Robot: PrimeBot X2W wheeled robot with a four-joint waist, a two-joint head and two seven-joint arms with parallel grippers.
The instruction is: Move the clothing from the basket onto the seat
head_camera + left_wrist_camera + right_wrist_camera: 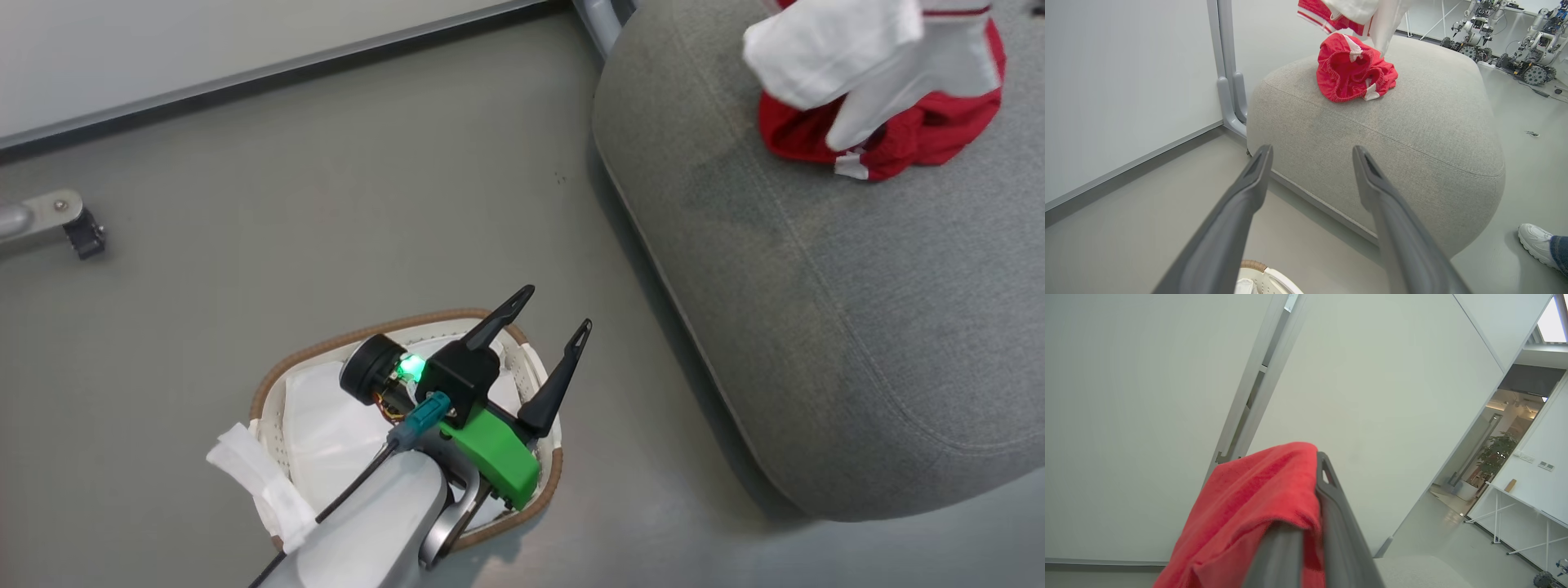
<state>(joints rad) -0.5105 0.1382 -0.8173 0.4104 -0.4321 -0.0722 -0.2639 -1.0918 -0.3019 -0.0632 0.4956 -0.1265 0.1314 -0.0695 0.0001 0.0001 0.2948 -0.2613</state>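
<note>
Red garment (1257, 490) over the seat (816, 327)
My right claw (1312, 482) pinched it, seemingly at one o'clock; it wanted lowering clear of the edge before release. Left claw (555, 308) hung spread.

floor (326, 204): smooth grey, faint sheen | walls (1126, 81): plain white panels, dark baseboard (245, 77), grey metal post (1227, 61) at the joint | far right: white thin-legged table (1527, 504), potted plant (1498, 455), warmly lit doorway (1506, 416)

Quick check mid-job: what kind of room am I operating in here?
Probably a robotics lab in an office: other wheeled robots parked on the floor, white partition panels, a white table.
</note>
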